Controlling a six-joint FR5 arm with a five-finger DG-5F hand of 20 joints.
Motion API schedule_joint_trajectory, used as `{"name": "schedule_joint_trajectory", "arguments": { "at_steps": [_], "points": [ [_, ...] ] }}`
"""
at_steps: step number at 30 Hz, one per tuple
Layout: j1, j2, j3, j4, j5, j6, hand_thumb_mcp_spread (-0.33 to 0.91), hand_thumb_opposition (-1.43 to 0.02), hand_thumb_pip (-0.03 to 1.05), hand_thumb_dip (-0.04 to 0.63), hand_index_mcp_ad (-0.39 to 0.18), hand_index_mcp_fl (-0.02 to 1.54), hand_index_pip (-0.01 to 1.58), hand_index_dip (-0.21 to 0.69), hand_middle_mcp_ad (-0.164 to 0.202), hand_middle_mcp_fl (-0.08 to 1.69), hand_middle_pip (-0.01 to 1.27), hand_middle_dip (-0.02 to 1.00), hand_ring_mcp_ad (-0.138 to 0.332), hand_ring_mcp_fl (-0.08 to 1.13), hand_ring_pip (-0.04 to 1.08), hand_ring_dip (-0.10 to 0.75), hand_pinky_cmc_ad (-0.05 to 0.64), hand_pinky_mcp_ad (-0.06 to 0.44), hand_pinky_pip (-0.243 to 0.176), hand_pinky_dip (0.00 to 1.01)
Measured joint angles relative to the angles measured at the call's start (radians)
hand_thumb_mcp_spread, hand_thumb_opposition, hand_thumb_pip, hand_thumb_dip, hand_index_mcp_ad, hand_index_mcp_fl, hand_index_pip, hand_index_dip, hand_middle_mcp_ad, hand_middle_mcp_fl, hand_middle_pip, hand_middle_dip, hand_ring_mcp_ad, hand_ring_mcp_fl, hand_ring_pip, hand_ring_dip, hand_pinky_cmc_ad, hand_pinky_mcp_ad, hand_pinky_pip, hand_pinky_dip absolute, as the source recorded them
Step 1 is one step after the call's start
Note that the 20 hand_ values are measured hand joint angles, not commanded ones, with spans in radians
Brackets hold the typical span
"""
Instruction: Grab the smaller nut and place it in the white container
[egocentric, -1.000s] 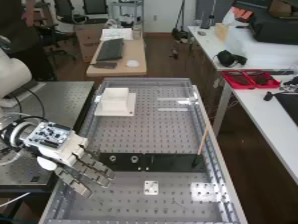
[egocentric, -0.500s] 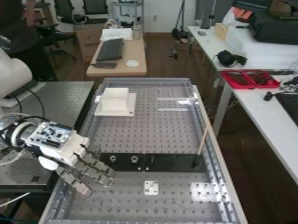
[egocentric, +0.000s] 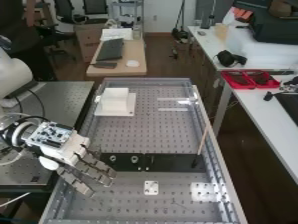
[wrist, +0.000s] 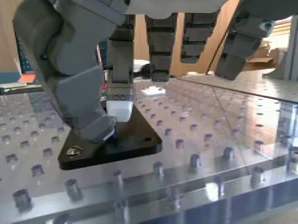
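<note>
Fingers (wrist: 161, 47) loosely extended and spread, the hand (egocentric: 61, 145) hangs over the arm-side end of the black bar (egocentric: 176, 162), from what I can see here. I can't pick out the smaller nut for certain; the fingers cut across its spot on the bar. Just beyond the fingertips stands the larger nut (egocentric: 113, 158), and next along, the bearing (egocentric: 134, 159). Well apart, by the surface's (egocentric: 156, 137) far corner on the arm's side, sits the white container (egocentric: 116, 100). Up close, the wrist view picks out a round metal part (wrist: 74, 150) by the bar's corner, covered by fingers in the high view; whether it's the nut, I can't tell.
</note>
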Motion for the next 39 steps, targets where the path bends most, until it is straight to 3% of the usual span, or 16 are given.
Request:
{"name": "schedule_joint_trajectory", "arguments": {
  "at_steps": [17, 34, 39],
  "points": [
    [0.001, -0.002, -0.005, 0.014, 0.006, 0.006, 0.47, -0.83, 0.65, 0.269, -0.119, 0.18, 1.56, 0.236, 0.082, 0.21, 0.12, 0.25, 0.115, 0.01, 0.09, 0.096, 0.335, 0.278, 0.021, 0.24],
    [0.000, 0.002, 0.003, 0.003, 0.002, 0.001, 0.47, -0.87, 0.60, 0.269, -0.117, 0.28, 1.54, 0.227, 0.082, 0.28, 0.12, 0.25, 0.115, 0.05, 0.10, 0.110, 0.339, 0.278, 0.052, 0.24],
    [0.000, 0.021, 0.004, -0.006, -0.001, -0.002, 0.49, -0.95, 0.56, 0.267, -0.117, 0.37, 1.54, 0.234, 0.082, 0.28, 0.12, 0.25, 0.113, 0.05, 0.10, 0.112, 0.339, 0.278, 0.052, 0.24]
  ]
}}
